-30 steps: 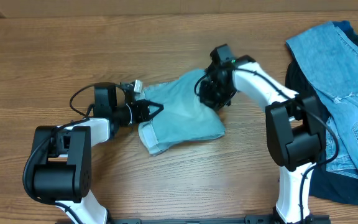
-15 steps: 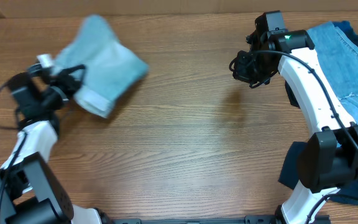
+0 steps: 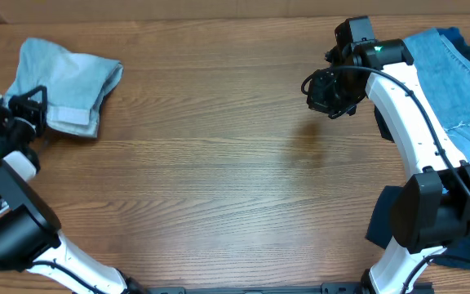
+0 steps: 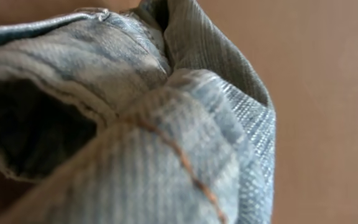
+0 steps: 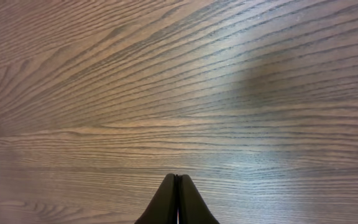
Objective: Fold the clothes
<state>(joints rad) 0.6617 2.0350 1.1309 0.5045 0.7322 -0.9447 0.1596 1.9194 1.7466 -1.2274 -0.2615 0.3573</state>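
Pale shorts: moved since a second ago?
Yes. The pale shorts went from the table centre to its far-left corner, away from the jeans pile, in the left gripper.

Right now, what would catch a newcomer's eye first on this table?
A pale folded bundle of denim shorts lies at the far left corner of the table, pinched at its edge by the left arm's fingers. On the right sits a heap of blue jeans, and the right arm's closed fingers hang over the wood.
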